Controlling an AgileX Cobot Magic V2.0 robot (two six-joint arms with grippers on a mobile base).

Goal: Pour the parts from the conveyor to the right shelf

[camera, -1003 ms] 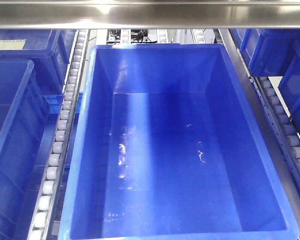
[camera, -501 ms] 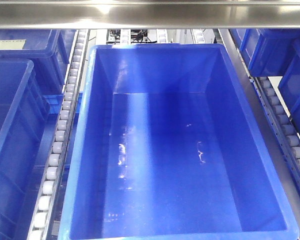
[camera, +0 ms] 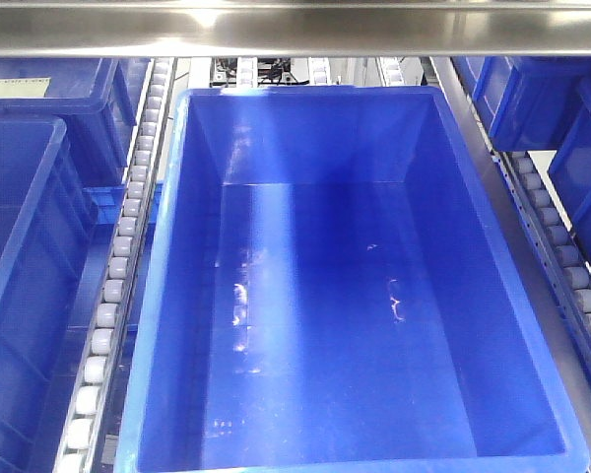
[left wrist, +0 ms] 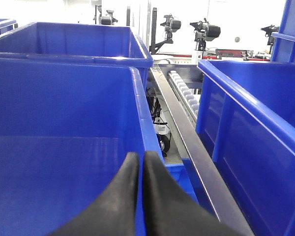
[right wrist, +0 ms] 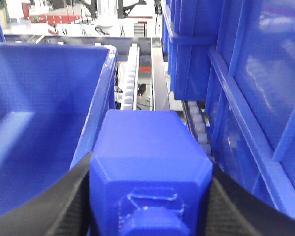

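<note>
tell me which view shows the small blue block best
The right wrist view: the small blue block fills the foreground, clamped between the right gripper's black fingers, knob face toward the camera. The front-facing and left wrist views do not show it, only blue bins.

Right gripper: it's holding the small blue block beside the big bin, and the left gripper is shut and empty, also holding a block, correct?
Not quite. The left gripper holds no block: the left wrist view shows its fingers pressed together with nothing between. The right gripper does hold the small blue block beside the big bin.
</note>
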